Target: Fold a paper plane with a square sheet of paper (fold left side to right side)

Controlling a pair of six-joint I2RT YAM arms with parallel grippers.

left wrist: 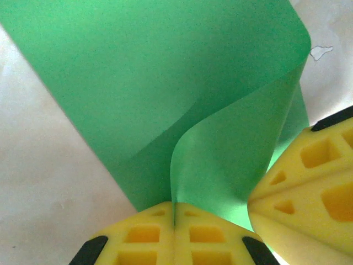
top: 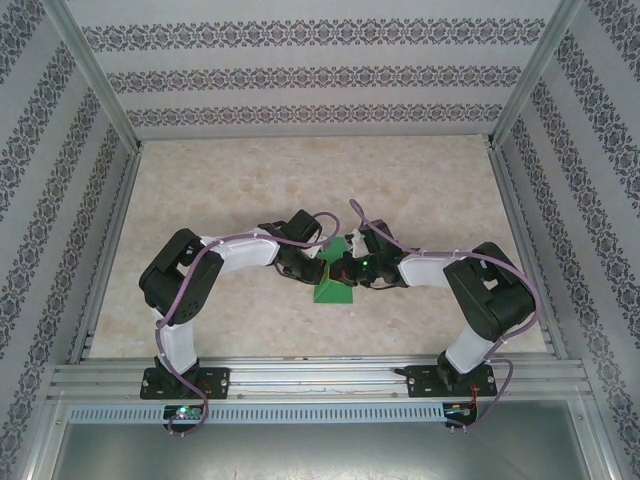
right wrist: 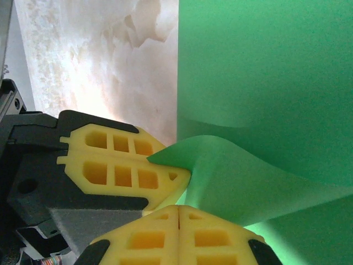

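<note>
The square sheet of paper [top: 333,291] is bright green and lies mid-table, with one part curled up off it. Both grippers meet over it, tip to tip. My left gripper [left wrist: 175,208] is shut, and the raised flap's edge [left wrist: 220,149] runs straight into the seam of its yellow pads. In the right wrist view a green corner sticks out between the left gripper's fingers [right wrist: 110,176]. My right gripper [right wrist: 179,211] is shut too, and the curled flap [right wrist: 265,182] runs down into its tips. The rest of the sheet [right wrist: 265,66] lies flat on the table.
The table [top: 230,190] is pale and marbled, with patterned walls on three sides and metal frame posts [top: 95,75] at the corners. A rail [top: 320,378] carries both arm bases along the near edge. The right gripper's fingers [left wrist: 309,182] crowd the left wrist view's right side.
</note>
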